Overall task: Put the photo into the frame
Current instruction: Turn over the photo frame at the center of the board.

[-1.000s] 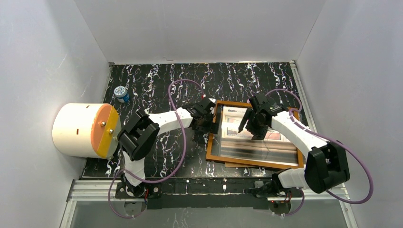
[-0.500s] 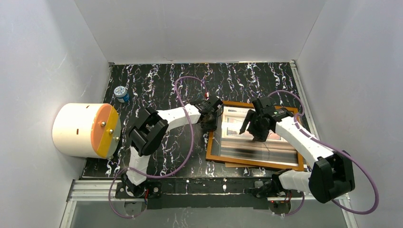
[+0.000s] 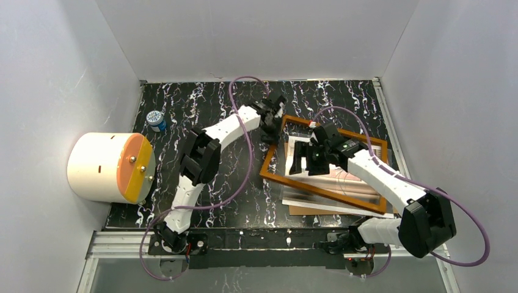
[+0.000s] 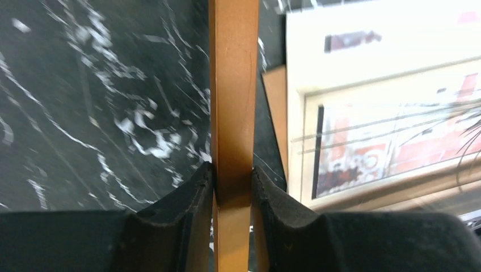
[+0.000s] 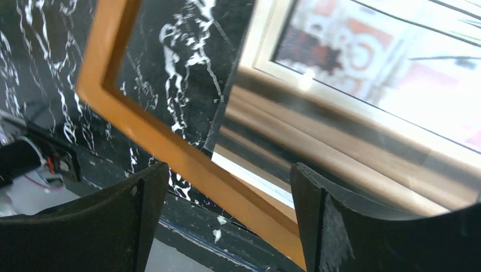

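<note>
Black marbled table (image 3: pixel 201 104) fills the middle of the overhead view. A white drum (image 3: pixel 98 166) with an orange end face lies at its left edge, well apart from the work.

Right of centre is the frame (image 3: pixel 324 194), skewed clockwise, with its upper-left corner apparently lifted off the surface. Under it the photo (image 4: pixel 391 141) lies picture side up. It shows mostly through the glass, and a white margin juts out past the frame's lower rail. A brown backing board (image 3: pixel 302 211) peeks out beneath the photo at the lower edge.

The left gripper (image 4: pixel 232 184) pinches the frame's left rail near the upper corner, its pads pressed to both faces of the wood. The right gripper (image 5: pixel 227 173) hovers over the pane with its fingers spread wide, holding nothing. A small blue jar (image 3: pixel 157 119) stands at the upper left of the table.

Step in hand, as judged: repositioning the frame over the photo, which is not yet seated because the two outlines do not agree.

The next move probably calls for turning the frame until its rails run parallel to the photo's edges. The free gripper could steady the photo so that it does not slide. A tilted pane may catch the paper's edge.
</note>
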`<state>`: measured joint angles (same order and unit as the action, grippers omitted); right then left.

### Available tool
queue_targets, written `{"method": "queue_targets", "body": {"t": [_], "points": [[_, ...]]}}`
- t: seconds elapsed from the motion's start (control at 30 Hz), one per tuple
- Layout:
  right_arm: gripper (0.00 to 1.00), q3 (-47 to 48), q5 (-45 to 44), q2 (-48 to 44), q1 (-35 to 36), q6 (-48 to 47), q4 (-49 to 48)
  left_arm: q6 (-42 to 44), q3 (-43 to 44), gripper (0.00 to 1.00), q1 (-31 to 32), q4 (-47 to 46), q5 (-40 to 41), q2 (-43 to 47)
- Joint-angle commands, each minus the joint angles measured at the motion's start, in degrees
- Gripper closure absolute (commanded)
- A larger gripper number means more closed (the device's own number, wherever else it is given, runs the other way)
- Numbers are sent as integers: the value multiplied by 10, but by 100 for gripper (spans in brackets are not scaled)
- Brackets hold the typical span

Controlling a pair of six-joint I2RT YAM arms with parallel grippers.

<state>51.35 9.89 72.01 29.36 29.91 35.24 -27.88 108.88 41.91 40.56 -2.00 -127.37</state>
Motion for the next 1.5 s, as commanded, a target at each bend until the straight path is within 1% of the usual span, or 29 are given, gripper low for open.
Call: {"method": "queue_targets", "body": {"t": [0.0, 0.13, 0.23, 0.33, 0.4, 0.5, 0.57, 0.73, 0.9, 0.97, 1.0, 1.1, 1.2, 1.33, 1.37, 1.4, 1.43, 1.47], "points": [[12, 31, 10, 0, 45, -68, -45, 42, 93, 100, -69, 79, -108, -21], [4, 49, -40, 18, 84, -106, -51, 66, 108, 100, -109, 88, -182, -39], [2, 80, -64, 56, 109, -154, -35, 85, 111, 100, -124, 98, -190, -43], [2, 116, -80, 99, 131, -206, 3, 100, 115, 100, -137, 101, -204, -47], [3, 130, -94, 121, 145, -240, 24, 107, 122, 100, -145, 105, -209, -50], [5, 133, -152, 141, 161, -280, 42, 114, 127, 100, -153, 107, -221, -52], [7, 130, -162, 146, 166, -306, 43, 119, 129, 100, -156, 111, -226, -52], [14, 104, -131, 120, 180, -383, 12, 124, 141, 100, -168, 119, -225, -58], [19, 79, -140, 97, 188, -425, -11, 122, 148, 100, -179, 119, -225, -60], [23, 80, -148, 100, 190, -437, -5, 121, 149, 100, -183, 120, -227, -60], [27, 82, -152, 103, 192, -442, -3, 120, 149, 100, -185, 120, -228, -60], [44, 98, -170, 115, 196, -448, 8, 120, 149, 100, -191, 120, -235, -58], [57, 105, -193, 120, 204, -457, 4, 121, 151, 100, -198, 119, -236, -52], [67, 118, -216, 118, 214, -470, -5, 113, 155, 100, -210, 120, -226, -42], [70, 123, -216, 117, 215, -472, -6, 109, 157, 97, -213, 120, -220, -38], [74, 128, -217, 115, 216, -476, -10, 104, 160, 91, -217, 121, -214, -34], [78, 134, -218, 115, 216, -477, -11, 100, 162, 81, -220, 120, -210, -28], [81, 143, -219, 116, 215, -478, -11, 94, 164, 73, -222, 117, -204, -21]]}}
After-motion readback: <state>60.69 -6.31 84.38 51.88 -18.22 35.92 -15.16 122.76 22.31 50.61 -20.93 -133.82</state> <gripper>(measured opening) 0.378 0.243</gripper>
